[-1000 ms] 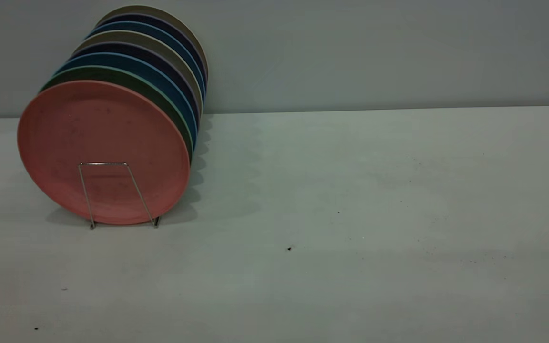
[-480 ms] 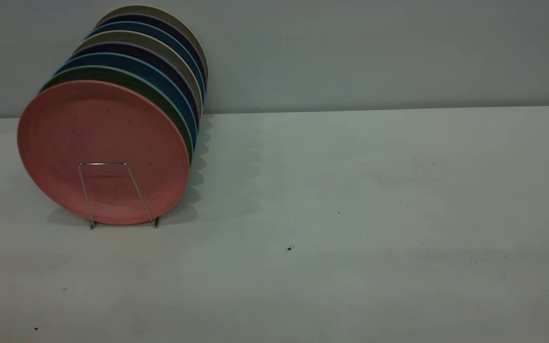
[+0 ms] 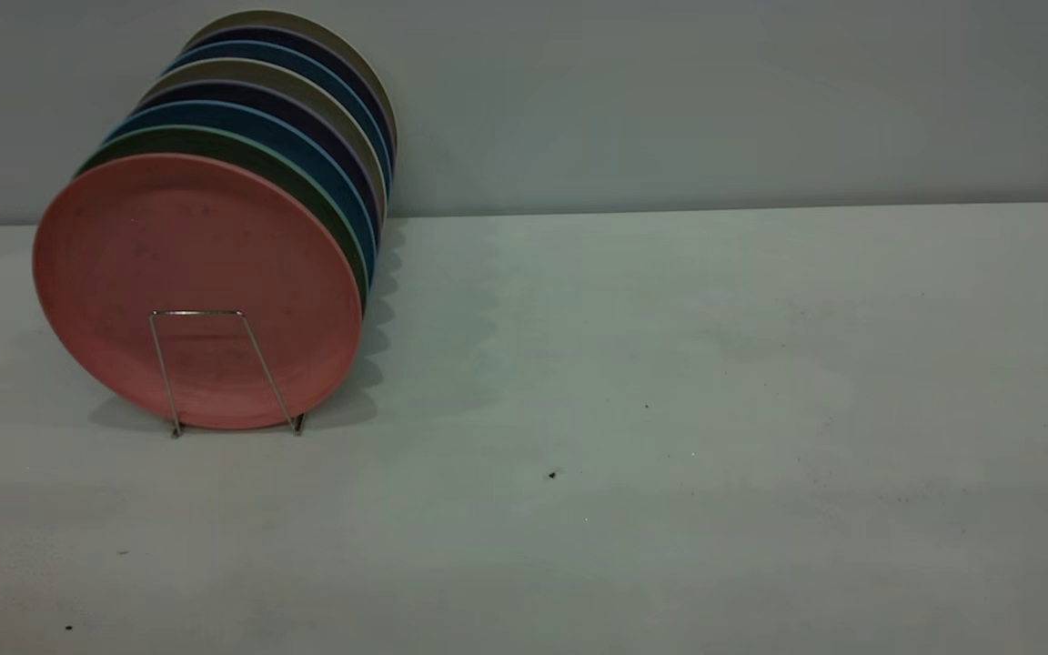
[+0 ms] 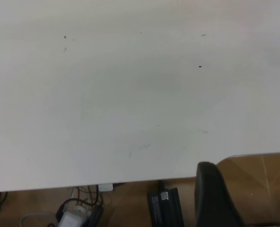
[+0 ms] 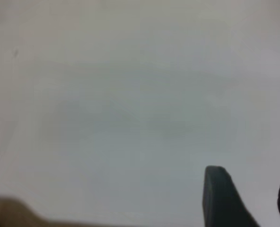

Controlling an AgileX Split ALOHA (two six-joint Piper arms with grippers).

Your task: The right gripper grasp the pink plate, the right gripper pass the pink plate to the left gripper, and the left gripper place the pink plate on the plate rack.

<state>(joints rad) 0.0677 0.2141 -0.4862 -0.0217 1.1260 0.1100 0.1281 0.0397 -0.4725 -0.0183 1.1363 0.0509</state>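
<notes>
Shows no change since a second ago: pink plate [image 3: 187,246] upright at front of plate rack [image 3: 196,313], left gripper [image 4: 248,176] and right gripper [image 5: 252,169] spread apart, empty, above table [image 3: 670,364], so seems finished.

Pink plate [image 3: 196,273] foremost in plate rack [image 3: 215,368] — table's [image 3: 670,409] left.

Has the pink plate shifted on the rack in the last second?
No. The pink plate stands upright at the front of the stack, its lower edge behind the same wire loop of the rack, as before.
</notes>
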